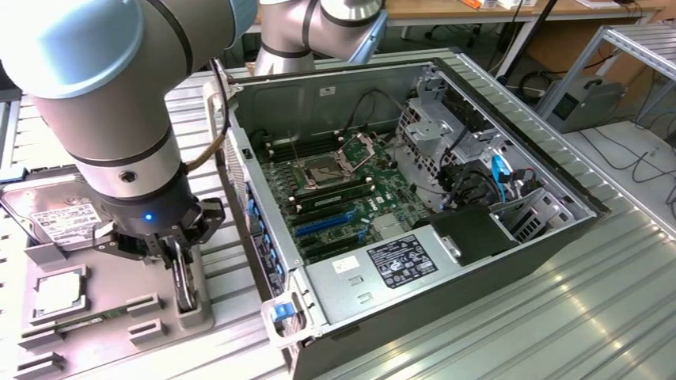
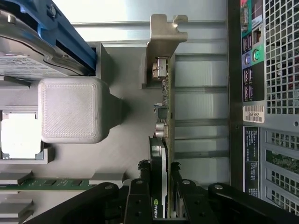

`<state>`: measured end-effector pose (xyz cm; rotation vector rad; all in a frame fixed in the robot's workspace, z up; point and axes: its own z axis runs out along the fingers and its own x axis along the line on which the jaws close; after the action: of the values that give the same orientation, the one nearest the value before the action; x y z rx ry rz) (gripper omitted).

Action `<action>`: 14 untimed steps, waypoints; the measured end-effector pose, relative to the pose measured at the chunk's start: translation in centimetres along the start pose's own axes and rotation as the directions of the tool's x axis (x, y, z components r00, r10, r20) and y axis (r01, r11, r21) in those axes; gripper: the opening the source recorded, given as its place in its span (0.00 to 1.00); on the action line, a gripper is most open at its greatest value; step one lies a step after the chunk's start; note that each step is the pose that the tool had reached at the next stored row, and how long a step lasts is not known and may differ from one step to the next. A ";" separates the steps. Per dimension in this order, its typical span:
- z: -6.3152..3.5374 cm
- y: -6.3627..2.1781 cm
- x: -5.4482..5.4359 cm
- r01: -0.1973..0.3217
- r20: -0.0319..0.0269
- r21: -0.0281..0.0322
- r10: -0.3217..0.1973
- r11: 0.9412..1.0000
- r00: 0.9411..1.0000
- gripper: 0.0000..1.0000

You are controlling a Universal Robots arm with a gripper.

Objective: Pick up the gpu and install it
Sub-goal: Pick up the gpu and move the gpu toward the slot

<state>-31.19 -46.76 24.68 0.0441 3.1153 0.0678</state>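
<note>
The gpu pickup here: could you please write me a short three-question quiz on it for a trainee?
1. True or false: the gpu is already seated inside the computer case.
2. What do the jaws grip? A) the hard drive B) the gpu C) the CPU chip
3. Fill in: the gpu stands on edge in the grey tray, which lies on the exterior view's ____ of the case.
Key: 1 false; 2 B; 3 left.
</note>
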 end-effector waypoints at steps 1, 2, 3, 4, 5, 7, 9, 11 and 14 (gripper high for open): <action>-0.17 0.01 0.0 0.000 0.000 0.000 0.000 1.000 1.000 0.27; -0.33 0.01 0.0 0.000 0.000 0.000 0.000 1.000 1.000 0.27; -0.54 0.02 0.0 0.000 0.000 0.000 0.000 1.000 1.000 0.27; -0.74 0.03 0.0 0.000 0.000 0.000 0.000 1.000 1.000 0.27; -0.95 0.04 0.0 0.000 0.000 0.000 0.000 1.000 1.000 0.27; -1.45 0.06 0.0 0.000 0.000 0.000 0.000 1.000 1.000 0.27; -2.02 0.09 0.0 0.000 0.000 0.000 0.000 1.000 1.000 0.27; -2.96 0.13 -0.1 0.000 0.000 0.000 0.000 1.000 1.000 0.27; -4.53 0.20 -0.1 0.000 0.000 0.000 0.000 1.000 1.000 0.27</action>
<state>-31.19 -46.76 29.22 0.0440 3.1154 0.0678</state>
